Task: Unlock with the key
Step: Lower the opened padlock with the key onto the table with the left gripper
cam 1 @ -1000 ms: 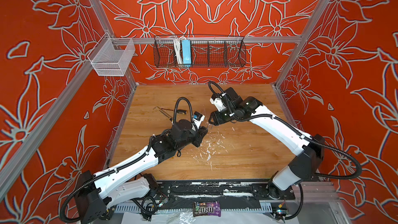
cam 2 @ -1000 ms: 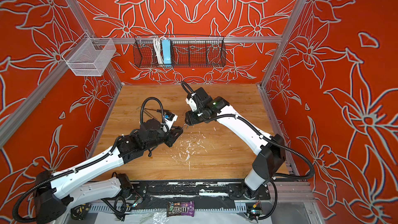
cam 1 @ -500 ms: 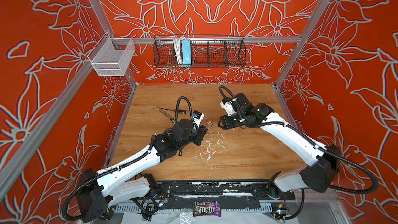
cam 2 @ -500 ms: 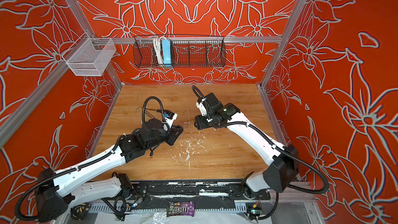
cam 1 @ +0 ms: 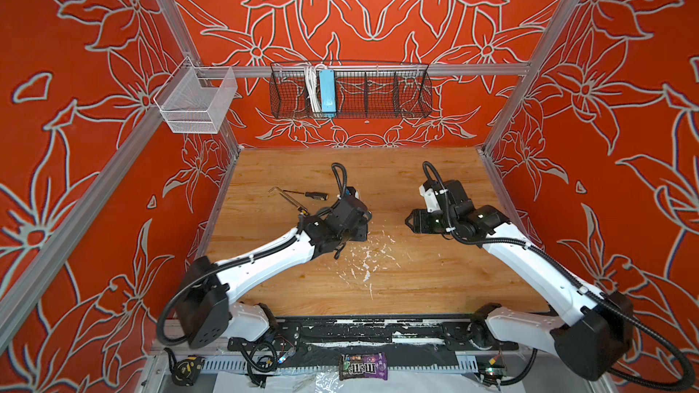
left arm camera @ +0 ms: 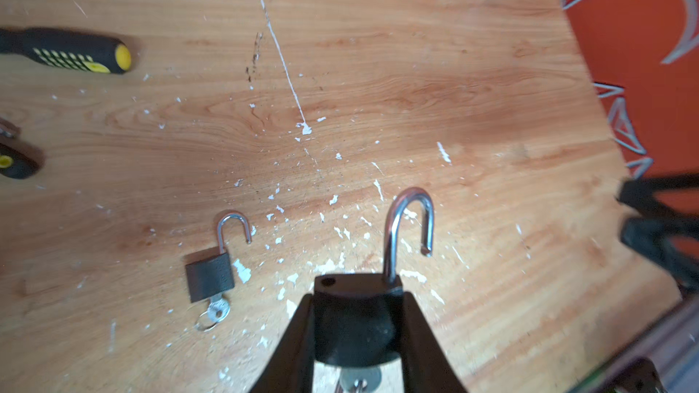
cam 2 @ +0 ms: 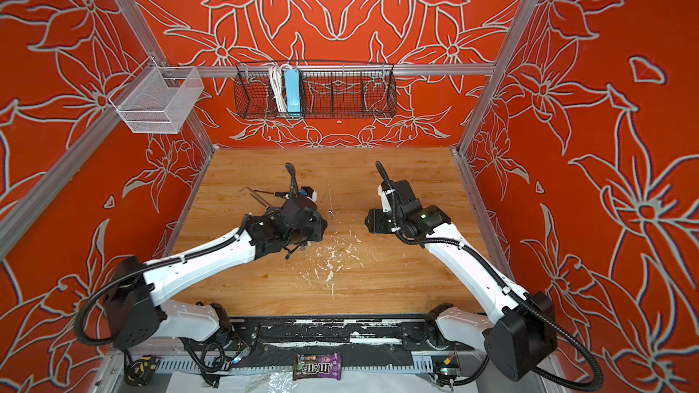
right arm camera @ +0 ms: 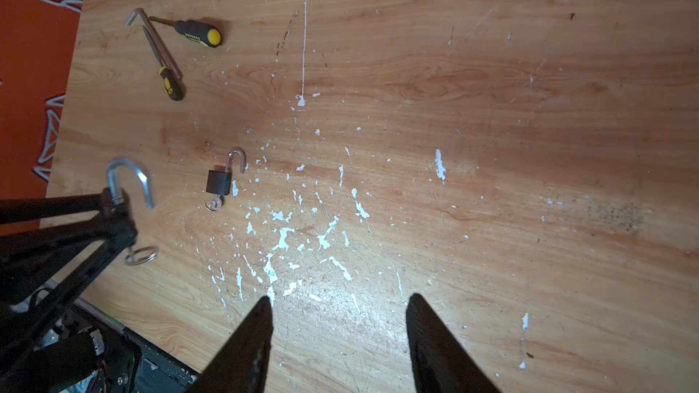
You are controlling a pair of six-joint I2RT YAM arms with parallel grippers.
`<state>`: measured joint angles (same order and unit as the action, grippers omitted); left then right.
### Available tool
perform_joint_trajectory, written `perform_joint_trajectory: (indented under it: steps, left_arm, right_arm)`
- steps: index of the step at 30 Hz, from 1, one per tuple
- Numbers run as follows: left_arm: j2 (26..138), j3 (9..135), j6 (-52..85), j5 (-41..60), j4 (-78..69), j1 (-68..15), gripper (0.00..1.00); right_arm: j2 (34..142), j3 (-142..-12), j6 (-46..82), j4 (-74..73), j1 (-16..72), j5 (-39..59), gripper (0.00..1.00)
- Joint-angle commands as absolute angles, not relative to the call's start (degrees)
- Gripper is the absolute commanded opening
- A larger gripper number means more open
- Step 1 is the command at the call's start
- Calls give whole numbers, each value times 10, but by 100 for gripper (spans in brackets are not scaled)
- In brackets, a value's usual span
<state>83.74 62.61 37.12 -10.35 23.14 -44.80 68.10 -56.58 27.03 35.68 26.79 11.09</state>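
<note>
Padlock (left arm camera: 351, 319) grasped by left tool (left arm camera: 358, 295), axis roughly 6-to-12 o'clock, open shackle (left arm camera: 410, 198) toward 12, second padlock (left arm camera: 208, 277) laid on bench (left arm camera: 416, 69), screwdriver (cam 1: 316, 195) at 10, right tool (right arm camera: 340, 298) released.

Glossy metal shackle (left arm camera: 390, 236), matt dark padlock body (left arm camera: 353, 311), scuffed wooden tabletop (left arm camera: 378, 69).

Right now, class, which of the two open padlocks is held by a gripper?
The padlock clamped in the left gripper; the other padlock lies loose on the wooden table, its key in the keyhole.
</note>
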Motion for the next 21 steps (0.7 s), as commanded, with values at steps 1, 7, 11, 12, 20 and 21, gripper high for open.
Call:
perform_joint_trajectory:
  steps: [1,7,11,12,20,21]
  left_arm:
    - [904,685,428,-110,278,-427,0]
    - [1017,768,457,-94,314,-402,0]
    - [1072,815,463,-88,335,-389,0]
    - [1083,826,462,-91,341,-388,0]
    - [1161,895,443,-97,373,-380,0]
    - [1169,903,441,-96,377,-380,0]
  right_arm:
    - [676,-539,297,313,264,130,57]
    - [668,-485,321,253,252,137,58]
    - [668,-474,327,235,246,137,58]
    - [668,-471,328,231,245,137,58]
    - [672,-456,331,196,238,147,58]
    - [673,-455,331,192,238,149,58]
